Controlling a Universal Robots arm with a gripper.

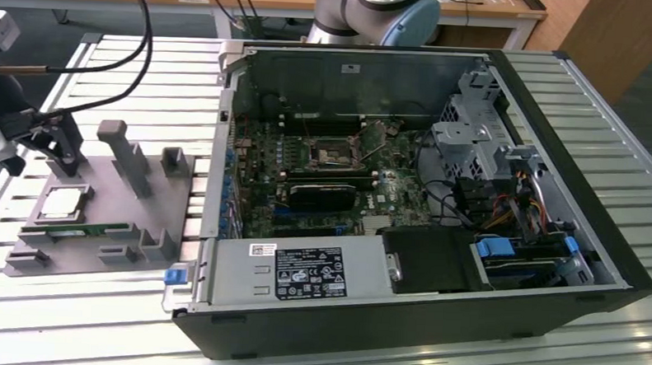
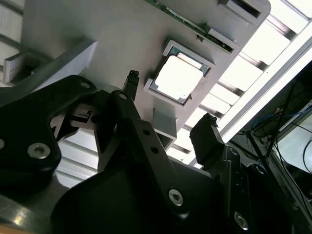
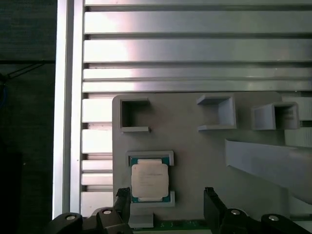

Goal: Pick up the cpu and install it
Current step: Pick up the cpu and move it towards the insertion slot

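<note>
**Approach to the grasp.** At the exterior view's left, a grey fixture plate (image 1: 110, 210) lies on the slatted table (image 1: 122, 75), and the cpu (image 1: 63, 204) rests flat in a square nest on it. In the first wrist view the pincer (image 3: 165, 191) hangs above that nest. Its fingers (image 3: 122, 202) are spread apart and hold nothing, and the chip is untouched.

Judged from this, the step goes well if the fingers are centred on two opposite edges, lowered squarely clear of the raised nest rim, and closed gently to keep the chip level.

The cpu is small, thin and square, with a pale silvery metal top over a darker rim.

Further right stands the open computer case (image 1: 412, 236), whose socket (image 1: 333, 156) appears unoccupied.
</note>
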